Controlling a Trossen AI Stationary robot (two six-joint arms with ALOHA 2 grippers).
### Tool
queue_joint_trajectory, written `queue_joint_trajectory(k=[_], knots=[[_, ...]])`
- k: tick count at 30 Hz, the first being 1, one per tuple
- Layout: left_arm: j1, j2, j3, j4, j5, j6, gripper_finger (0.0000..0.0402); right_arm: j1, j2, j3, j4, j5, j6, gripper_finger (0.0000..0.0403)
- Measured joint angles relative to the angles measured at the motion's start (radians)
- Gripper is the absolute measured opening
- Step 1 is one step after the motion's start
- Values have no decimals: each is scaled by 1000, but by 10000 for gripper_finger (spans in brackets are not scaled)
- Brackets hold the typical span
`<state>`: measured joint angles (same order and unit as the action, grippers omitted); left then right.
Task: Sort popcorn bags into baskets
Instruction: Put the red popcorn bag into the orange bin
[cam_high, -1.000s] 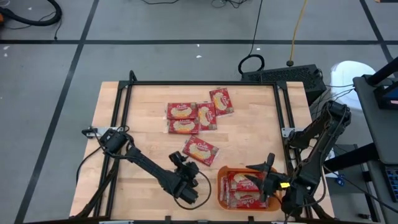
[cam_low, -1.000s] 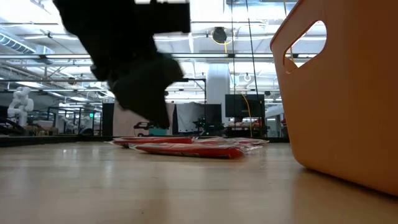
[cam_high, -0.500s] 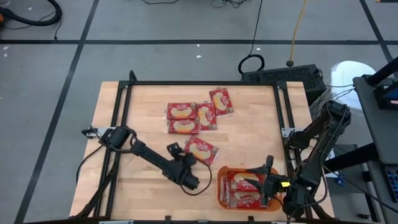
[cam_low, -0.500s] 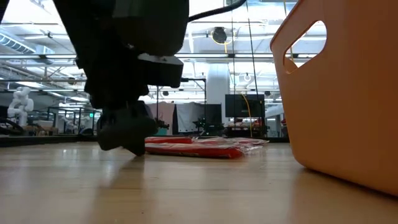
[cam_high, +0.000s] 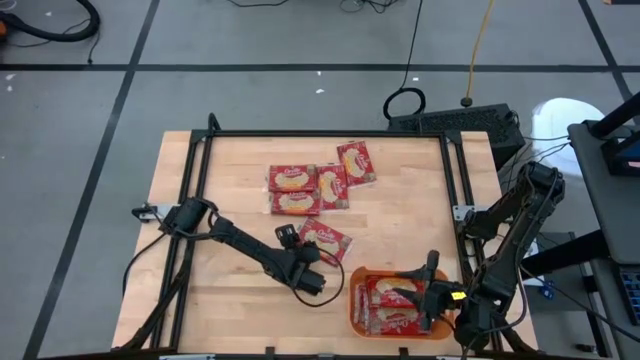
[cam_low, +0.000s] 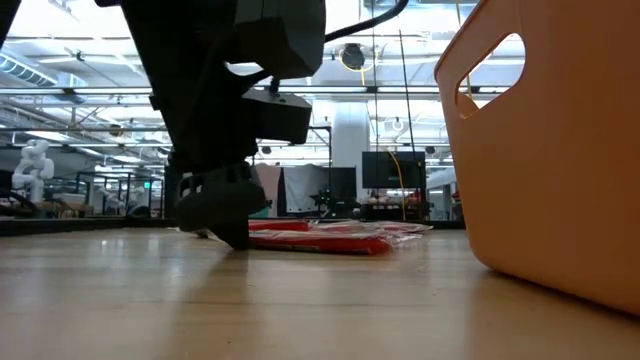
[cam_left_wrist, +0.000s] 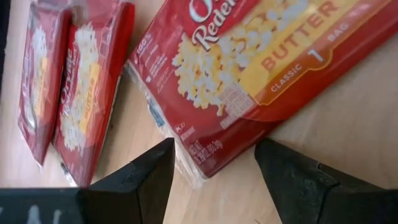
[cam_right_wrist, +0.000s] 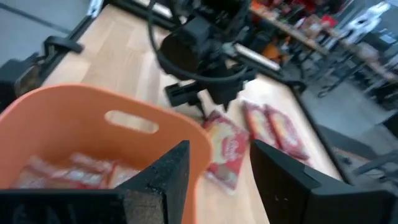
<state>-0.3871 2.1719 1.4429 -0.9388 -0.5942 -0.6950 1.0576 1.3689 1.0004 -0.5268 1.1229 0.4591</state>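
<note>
A lone popcorn bag (cam_high: 325, 240) (cam_left_wrist: 261, 62) lies flat on the wooden table, left of and beyond the orange basket (cam_high: 355, 300) (cam_low: 560, 150). My left gripper (cam_high: 298, 248) (cam_left_wrist: 214, 177) is open and slants down low over the table (cam_low: 225, 225). Its two fingers stand on either side of that bag's near left corner without visibly touching it. My right gripper (cam_high: 420, 292) (cam_right_wrist: 214, 177) hangs open over the basket, which holds popcorn bags (cam_high: 390, 305) (cam_right_wrist: 68, 171).
Several more popcorn bags (cam_high: 310, 185) (cam_left_wrist: 68, 81) lie flat in a cluster toward the table's far side. A black metal frame (cam_high: 200, 150) runs along the table's edges. Bare wood lies to the left and at the near left of the basket.
My left gripper has swung from near the table's front edge toward the far edge, sunk toward the table and rolled, ending with its fingers astride the lone bag's corner. The bags and the basket have stayed put.
</note>
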Motion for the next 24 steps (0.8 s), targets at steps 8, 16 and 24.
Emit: queue_joint_trajectory(k=[8, 16, 24], knots=[[1, 1, -8, 8, 4, 19, 238, 0, 0, 0, 2, -124, 0, 160], [4, 0, -9, 14, 13, 2, 238, 0, 0, 0, 26, -160, -2, 160], [8, 0, -10, 27, 28, 43, 218, 0, 0, 0, 30, -160, -1, 160]])
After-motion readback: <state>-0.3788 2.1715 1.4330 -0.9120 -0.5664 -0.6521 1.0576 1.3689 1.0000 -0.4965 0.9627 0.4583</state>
